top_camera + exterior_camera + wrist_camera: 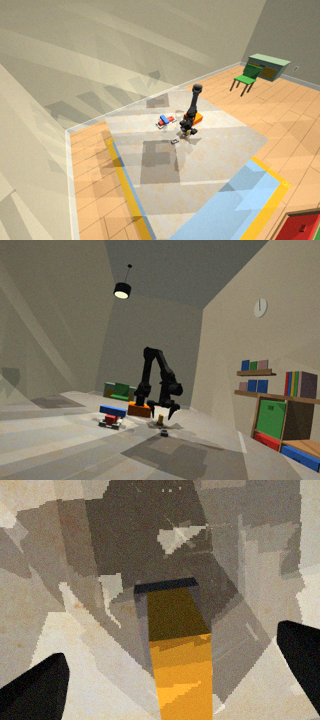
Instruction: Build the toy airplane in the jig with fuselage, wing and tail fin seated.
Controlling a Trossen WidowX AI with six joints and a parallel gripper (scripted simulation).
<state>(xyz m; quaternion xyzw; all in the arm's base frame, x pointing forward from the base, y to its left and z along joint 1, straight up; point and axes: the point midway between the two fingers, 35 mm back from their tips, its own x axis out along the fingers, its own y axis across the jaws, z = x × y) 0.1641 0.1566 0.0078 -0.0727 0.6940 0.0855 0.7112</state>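
Wood floor, 1 mat (pixel 206 160); 1 arm (pixel 194 102) (pixel 147 366), jaws (pixel 188 133) (pixel 161 418) apart above 1 yellow pc (pixel 187 132) (pixel 160 419) (pixel 182 675).

High top, low exterior, close wrist.

Looks like a room in a home, maybe a playroom: a green chair (pixel 245 79) (pixel 119 396) and desk (pixel 270 61) (pixel 109 386) at one o'clock from above; outside, a clock (pixel 260 307) at two o'clock, books (pixel 305 384) at four.

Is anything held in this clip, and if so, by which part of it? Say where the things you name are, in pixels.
Nothing is held: the end effector (pixel 161 418) (pixel 174 648) is open, its fingers apart above the yellow fin (pixel 160 418) (pixel 182 680).
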